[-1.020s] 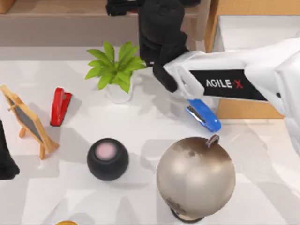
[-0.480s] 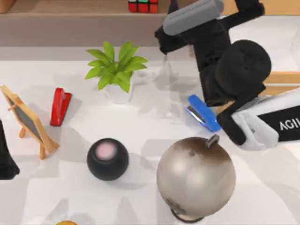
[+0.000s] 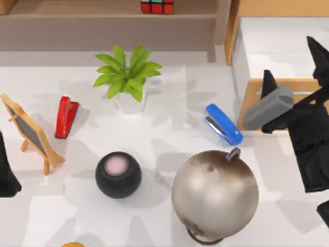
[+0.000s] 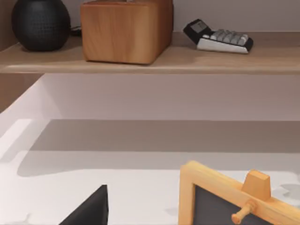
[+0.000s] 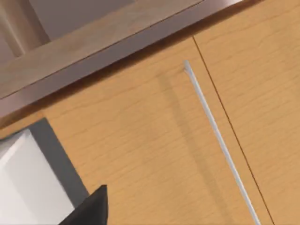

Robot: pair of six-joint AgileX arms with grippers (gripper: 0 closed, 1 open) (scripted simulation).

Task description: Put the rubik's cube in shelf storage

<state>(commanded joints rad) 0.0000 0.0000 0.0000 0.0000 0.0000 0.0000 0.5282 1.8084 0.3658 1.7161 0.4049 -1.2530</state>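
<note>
Nearest you, the globe (image 3: 215, 194) stands beside the black ball speaker (image 3: 117, 174). Beyond them lie the blue stapler (image 3: 224, 124), the red stapler (image 3: 66, 117), the small chalkboard easel (image 3: 30, 132) and the potted plant (image 3: 127, 77). At the right edge your right gripper (image 3: 293, 85) hangs over the orange-tan drawer cabinet (image 3: 267, 92), its fingers spread apart and holding nothing. Your left arm (image 3: 6, 175) sits parked at the left edge; you cannot tell how its fingers stand. Farthest off, the rubik's cube (image 3: 157, 6), red and green squares with black edges, rests on the shelf storage (image 3: 92, 15) board.
</note>
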